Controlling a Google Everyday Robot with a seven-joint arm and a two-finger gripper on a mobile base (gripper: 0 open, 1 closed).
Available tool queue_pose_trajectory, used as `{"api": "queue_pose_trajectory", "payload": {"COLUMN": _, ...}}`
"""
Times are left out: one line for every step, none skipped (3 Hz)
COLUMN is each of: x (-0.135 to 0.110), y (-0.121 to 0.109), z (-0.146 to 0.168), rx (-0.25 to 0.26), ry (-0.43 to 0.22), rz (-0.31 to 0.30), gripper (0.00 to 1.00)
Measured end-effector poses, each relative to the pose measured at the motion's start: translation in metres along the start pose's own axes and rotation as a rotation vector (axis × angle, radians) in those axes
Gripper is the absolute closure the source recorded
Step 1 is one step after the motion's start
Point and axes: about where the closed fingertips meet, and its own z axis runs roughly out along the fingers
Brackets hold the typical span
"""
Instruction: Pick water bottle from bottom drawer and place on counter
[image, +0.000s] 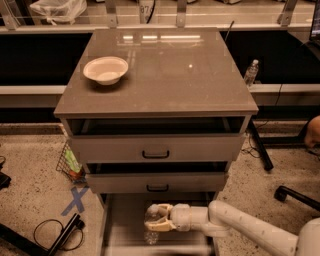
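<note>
- Down low, gripper (154, 218) inside bottom drawer (122, 222), closed on bottle (151, 236).
- Just above it, two shallower drawers (156, 149), ajar.
- Higher still, counter (170, 75); bowl (105, 69) up-left.

Arm (250, 232): single, white, enters from lower right corner, runs leftward, close to horizontal, low down. Large rounded white link at bottom-right edge. Forearm tapers toward wrist. Wrist (192, 218): stacked white cylindrical segments, in line with forearm. Gripper (156, 219): cream-coloured, points left, sits inside bottom drawer (122, 220), well above its floor, right at water bottle (151, 234). Fingers closed on bottle.
</note>
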Motion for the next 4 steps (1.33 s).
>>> {"api": "queue_pose_trajectory", "payload": {"x": -0.08, "y": 0.003, "z": -0.021, "rx": 0.006, "ry": 0.003, "rz": 0.028, "gripper": 1.0}}
{"api": "queue_pose_trajectory", "payload": {"x": -0.164, "y": 0.0, "z": -0.044, "rx": 0.018, "ry": 0.007, "rz": 0.023, "gripper": 1.0}}
{"api": "queue_pose_trajectory", "payload": {"x": -0.266, "y": 0.0, "z": -0.082, "rx": 0.078, "ry": 0.028, "rz": -0.011, "gripper": 1.0}}
{"api": "queue_pose_trajectory", "payload": {"x": -0.266, "y": 0.0, "z": -0.081, "rx": 0.075, "ry": 0.027, "rz": -0.011, "gripper": 1.0}}
